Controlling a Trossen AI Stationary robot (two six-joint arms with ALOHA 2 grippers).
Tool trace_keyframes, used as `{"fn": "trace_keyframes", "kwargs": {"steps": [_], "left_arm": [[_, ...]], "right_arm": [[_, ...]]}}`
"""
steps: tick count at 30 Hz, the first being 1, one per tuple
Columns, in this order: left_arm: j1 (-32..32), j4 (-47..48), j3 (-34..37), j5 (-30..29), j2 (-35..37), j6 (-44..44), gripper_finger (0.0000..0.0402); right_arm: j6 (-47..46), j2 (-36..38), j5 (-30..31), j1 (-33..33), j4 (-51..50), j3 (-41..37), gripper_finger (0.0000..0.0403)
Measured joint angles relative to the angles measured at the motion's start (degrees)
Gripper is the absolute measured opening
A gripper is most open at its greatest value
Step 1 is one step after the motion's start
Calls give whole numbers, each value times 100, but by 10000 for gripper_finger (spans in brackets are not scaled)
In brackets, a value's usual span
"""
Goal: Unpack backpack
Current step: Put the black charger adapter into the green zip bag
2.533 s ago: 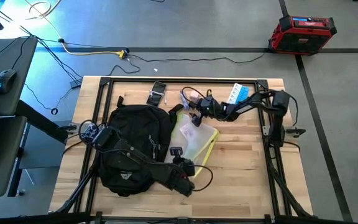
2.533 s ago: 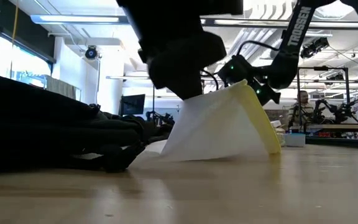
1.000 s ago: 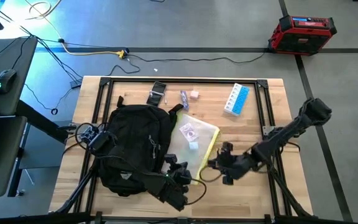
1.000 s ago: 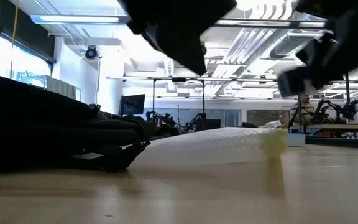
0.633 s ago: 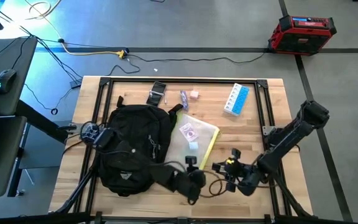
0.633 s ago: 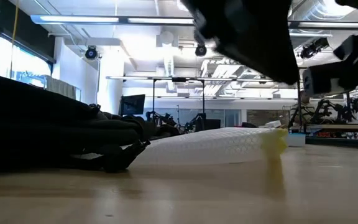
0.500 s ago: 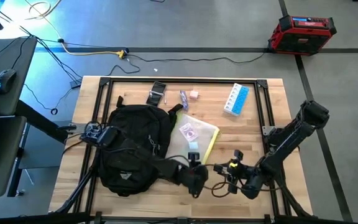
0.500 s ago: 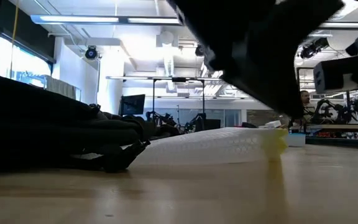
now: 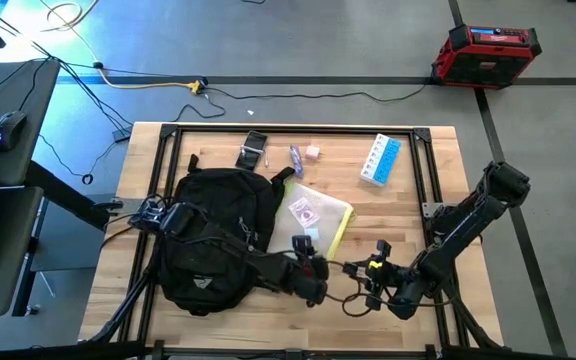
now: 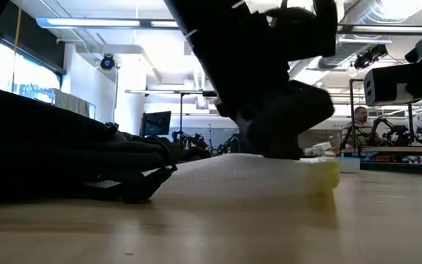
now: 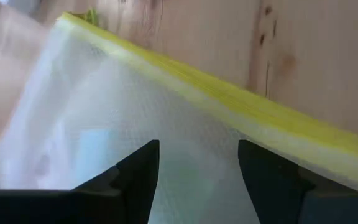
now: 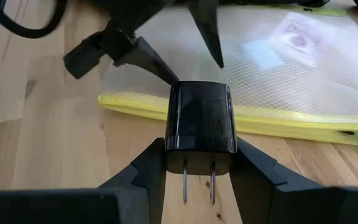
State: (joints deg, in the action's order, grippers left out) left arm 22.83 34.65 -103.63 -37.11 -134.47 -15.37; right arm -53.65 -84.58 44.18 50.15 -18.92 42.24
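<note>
The black backpack (image 9: 213, 230) lies on the table's left half. Beside it the translucent pouch with yellow trim (image 9: 318, 222) lies flat, with small items inside. My left gripper (image 9: 306, 250) reaches across the backpack to the pouch's near end. Its fingers are open, with the mesh (image 11: 135, 124) filling the gap between them. My right gripper (image 9: 368, 268) hovers by the pouch's near right corner, shut on a black charger plug (image 12: 201, 127). Its own black cable (image 9: 353, 298) loops from its wrist. My left gripper slants down at the pouch's near end (image 10: 269, 165); whether its fingers touch the mesh I cannot tell. My right gripper pinches the charger plug between its two fingers, on the two side faces at the prong end (image 12: 201, 155). The fingers slant down from the table's right. The plug is clear of the table, its two prongs pointing back at the wrist.
At the far edge lie a blue-and-white pill organiser (image 9: 380, 160), a dark flat item (image 9: 253, 152) and two small bits (image 9: 303, 154). Bare wood lies to the right of the pouch. A red case (image 9: 486, 52) stands on the floor; a person (image 10: 357, 117) shows in the room behind.
My left gripper has stayed at the pouch's near end. My right arm has swung toward the near edge and its wrist has rolled, the plug still in its fingers. The pouch has gone from raised to flat.
</note>
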Motion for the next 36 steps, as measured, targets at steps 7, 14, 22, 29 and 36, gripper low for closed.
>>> {"fn": "trace_keyframes", "kwargs": {"steps": [7,14,22,29,36], "left_arm": [[13,-654,-151,761,40,-870,198],[-22,-476,-142,910,-87,-967,209],[-27,210,-170,791,-199,-1134,200],[-15,778,-273,729,-201,-1218,76],[83,1068,-347,375,-152,-1187,7]], "right_arm": [[13,0,0,2,22,0,118],[13,0,-2,2,15,0,118],[14,0,-21,2,2,2,118],[35,0,-22,2,-7,2,118],[39,0,-58,4,-11,2,118]]}}
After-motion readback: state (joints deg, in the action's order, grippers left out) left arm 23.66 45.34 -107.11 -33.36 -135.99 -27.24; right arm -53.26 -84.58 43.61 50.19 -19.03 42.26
